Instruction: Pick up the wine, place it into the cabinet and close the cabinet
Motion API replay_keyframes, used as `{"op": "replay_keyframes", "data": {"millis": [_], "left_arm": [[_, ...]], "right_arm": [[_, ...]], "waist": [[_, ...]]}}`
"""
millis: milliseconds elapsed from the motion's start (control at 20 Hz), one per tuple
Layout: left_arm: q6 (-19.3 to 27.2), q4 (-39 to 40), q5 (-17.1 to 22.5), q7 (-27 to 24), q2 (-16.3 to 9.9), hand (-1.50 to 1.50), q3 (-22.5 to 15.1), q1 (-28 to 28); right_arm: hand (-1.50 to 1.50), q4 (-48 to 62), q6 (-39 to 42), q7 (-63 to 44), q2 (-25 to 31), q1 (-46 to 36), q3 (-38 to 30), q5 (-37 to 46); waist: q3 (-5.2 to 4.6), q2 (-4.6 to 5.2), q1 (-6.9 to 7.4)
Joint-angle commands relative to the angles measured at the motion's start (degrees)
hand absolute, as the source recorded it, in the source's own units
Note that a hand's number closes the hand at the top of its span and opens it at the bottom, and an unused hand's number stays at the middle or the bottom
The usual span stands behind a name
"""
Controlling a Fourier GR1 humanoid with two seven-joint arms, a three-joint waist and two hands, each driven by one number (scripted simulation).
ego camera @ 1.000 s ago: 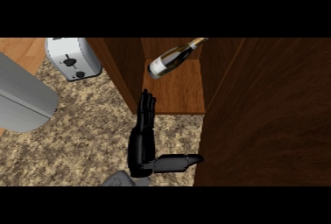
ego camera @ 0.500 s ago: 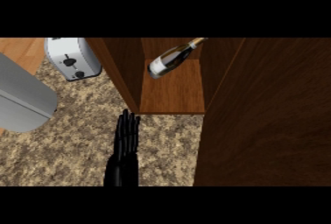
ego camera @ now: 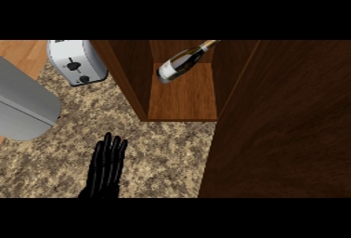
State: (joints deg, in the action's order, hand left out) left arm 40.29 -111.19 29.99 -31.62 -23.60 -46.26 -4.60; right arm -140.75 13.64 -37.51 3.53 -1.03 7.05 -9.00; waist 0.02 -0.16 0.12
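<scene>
At the lower edge of the head view a single black hand [ego camera: 106, 167] is seen over the speckled tabletop [ego camera: 158, 153], its fingers [ego camera: 113, 146] straight, together and holding nothing. Which arm it belongs to cannot be settled from its forearm; it is taken here, by its place left of centre, as the left hand. The right hand is not shown.

To the right, a broad dark wooden door [ego camera: 281, 130] fills much of the view and is judged to be the cabinet's door, standing open. Beyond the hand, the cabinet [ego camera: 130, 79] is seen with its shelf [ego camera: 182, 100] exposed. Farther in, the wine [ego camera: 179, 62] is found inside the cabinet, tilted, its neck pointing up and to the right towards the back.

At the far left a grey appliance [ego camera: 24, 109] and a toaster [ego camera: 77, 62] are seen, apart from the task.

The placing is judged done; the closing step is in hand. A push on the door, swinging it across the opening, is called for next.
</scene>
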Motion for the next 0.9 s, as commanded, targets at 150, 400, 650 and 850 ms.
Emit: {"op": "replay_keyframes", "data": {"millis": [150, 400, 650, 850], "left_arm": [[-5.1, -6.8, 0.8, -1.0, -7.7, -1.50, 3.1, -7.8], [-10.2, -6.5, 6.0, -2.1, -10.8, -1.50, 11.4, -8.2], [-15.4, -9.6, 9.7, -5.1, -14.8, -1.50, 17.1, -15.3], [-17.6, -10.2, 14.1, -2.2, -17.1, -1.50, 23.2, -15.0]], "right_arm": [[1.50, -6.2, 2.7, -0.7, 0.2, 5.7, 1.8, -7.1], [1.50, -5.5, 2.9, -3.8, -2.0, 10.3, 8.1, -10.9], [1.50, -6.3, -0.3, -7.0, -3.5, 10.2, 15.1, -8.7], [1.50, -8.0, 3.5, -6.2, -3.0, 8.6, 23.3, -2.7]], "waist": [[0.01, -0.02, -0.09], [-0.01, -0.03, -0.39], [-0.07, -0.16, 0.48], [-0.10, -0.20, 0.16]]}}
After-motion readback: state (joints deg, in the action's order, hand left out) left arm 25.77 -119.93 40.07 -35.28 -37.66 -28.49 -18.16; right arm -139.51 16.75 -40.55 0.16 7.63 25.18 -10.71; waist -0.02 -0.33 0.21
